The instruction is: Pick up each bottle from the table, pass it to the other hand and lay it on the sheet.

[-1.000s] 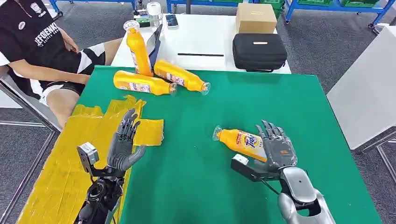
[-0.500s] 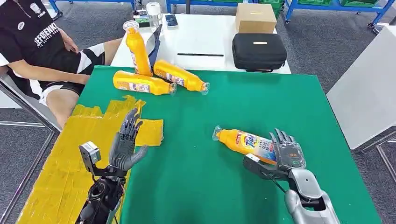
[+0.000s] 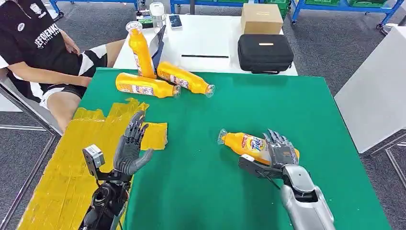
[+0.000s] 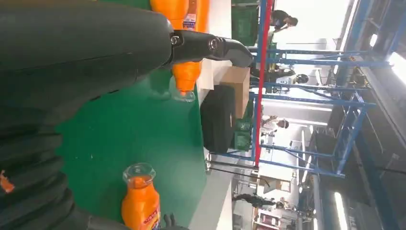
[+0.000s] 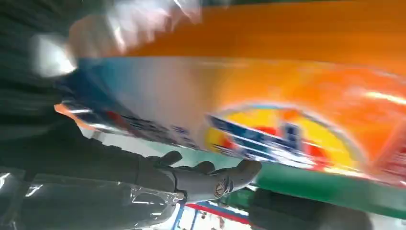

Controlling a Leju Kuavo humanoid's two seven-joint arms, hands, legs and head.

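Note:
An orange bottle (image 3: pixel 246 143) with a clear cap lies on the green table (image 3: pixel 201 191), cap pointing left. My right hand (image 3: pixel 281 151) rests over its base end, fingers reaching across it. In the right wrist view the bottle's label (image 5: pixel 268 129) is close and blurred, and a gap shows between it and the fingers (image 5: pixel 210 177). My left hand (image 3: pixel 131 143) is raised and open, holding nothing, above the edge of the yellow sheet (image 3: pixel 72 158). Its wrist view shows the thumb (image 4: pixel 210 45) and the same bottle (image 4: pixel 140 208).
At the table's back left one orange bottle (image 3: pixel 140 48) stands and two others (image 3: pixel 146 85) (image 3: pixel 184 77) lie flat. A seated person (image 3: pixel 38 43) is beside the far left corner. Behind, a white table holds a black case (image 3: pixel 265 51) and a cardboard box (image 3: pixel 262 18).
My right hand has moved down over the bottle's base. The bottle still lies in the same spot. The left hand has barely moved.

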